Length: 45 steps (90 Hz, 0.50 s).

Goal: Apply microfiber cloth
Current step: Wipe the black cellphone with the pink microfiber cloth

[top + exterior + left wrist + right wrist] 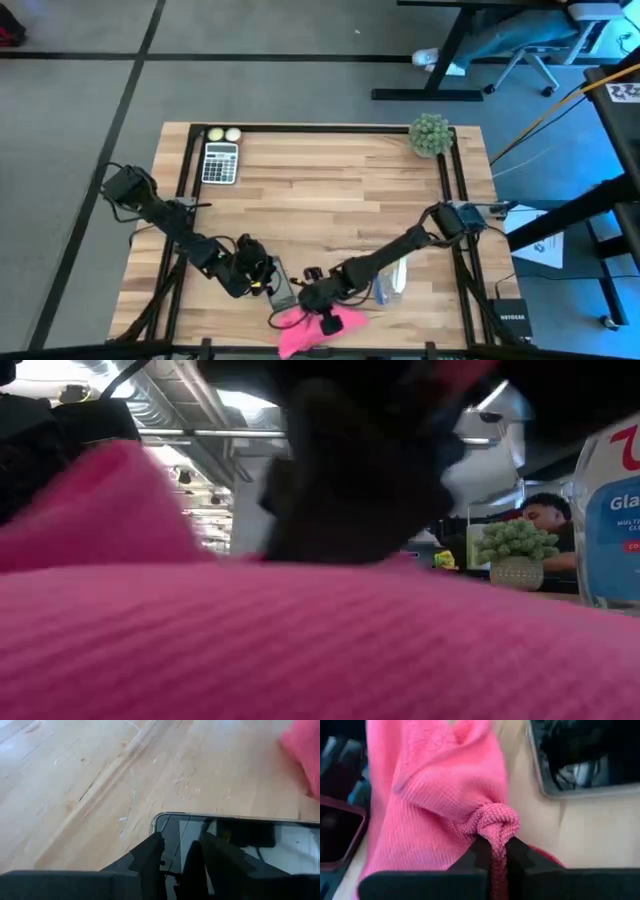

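While the right gripper (497, 851) pinches a fold of the microfiber cloth (310, 325) at the table's (330, 190) 6 o'clock edge, left gripper (177, 857), fingers nearly together, rests on the phone (240, 840) at the cloth's 10 o'clock.

A calculator (220, 162), potted plant (430, 134) and spray bottle (391, 283) sit on the table (320, 190).

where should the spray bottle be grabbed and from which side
Probably around the middle of the spray bottle, coming in from the side. In the low view it looks to stand upright on the table beside the right arm, long and narrow, so fingers closing across its short width should fit. The microfiber cloth lies close by.
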Motion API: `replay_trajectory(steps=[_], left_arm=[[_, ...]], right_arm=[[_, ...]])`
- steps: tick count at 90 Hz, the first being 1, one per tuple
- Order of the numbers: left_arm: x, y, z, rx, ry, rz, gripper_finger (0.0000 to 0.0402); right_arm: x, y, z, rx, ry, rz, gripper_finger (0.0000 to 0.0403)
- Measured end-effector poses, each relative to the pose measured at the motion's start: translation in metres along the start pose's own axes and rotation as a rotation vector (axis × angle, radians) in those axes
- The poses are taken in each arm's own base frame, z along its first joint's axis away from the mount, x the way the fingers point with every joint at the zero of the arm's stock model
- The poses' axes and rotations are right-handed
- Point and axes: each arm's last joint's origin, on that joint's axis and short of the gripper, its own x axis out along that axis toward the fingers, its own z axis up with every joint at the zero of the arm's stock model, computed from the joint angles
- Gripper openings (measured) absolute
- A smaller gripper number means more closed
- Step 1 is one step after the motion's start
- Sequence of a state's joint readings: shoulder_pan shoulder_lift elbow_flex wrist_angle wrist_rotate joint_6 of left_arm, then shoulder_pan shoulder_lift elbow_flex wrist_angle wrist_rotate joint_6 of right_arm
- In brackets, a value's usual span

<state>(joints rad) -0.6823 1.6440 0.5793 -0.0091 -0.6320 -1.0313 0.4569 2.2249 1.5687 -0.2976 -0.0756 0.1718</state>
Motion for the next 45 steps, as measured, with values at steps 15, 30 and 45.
replay_trajectory(steps=[15, 30, 45], left_arm=[[0.0, 0.0, 0.0, -0.007, -0.001, 0.0, 0.0128], [0.0, 0.0, 0.0, -0.009, -0.005, 0.001, 0.0128], [0.0, 0.0, 0.0, -0.014, -0.01, -0.003, 0.0128]], right_arm=[[-0.029, -0.006, 0.038, -0.065, -0.313, -0.155, 0.0003], [-0.008, -0.024, 0.046, -0.072, -0.484, -0.16, 0.0003], [0.027, -0.04, 0.032, -0.033, -0.459, -0.109, 0.0003]])
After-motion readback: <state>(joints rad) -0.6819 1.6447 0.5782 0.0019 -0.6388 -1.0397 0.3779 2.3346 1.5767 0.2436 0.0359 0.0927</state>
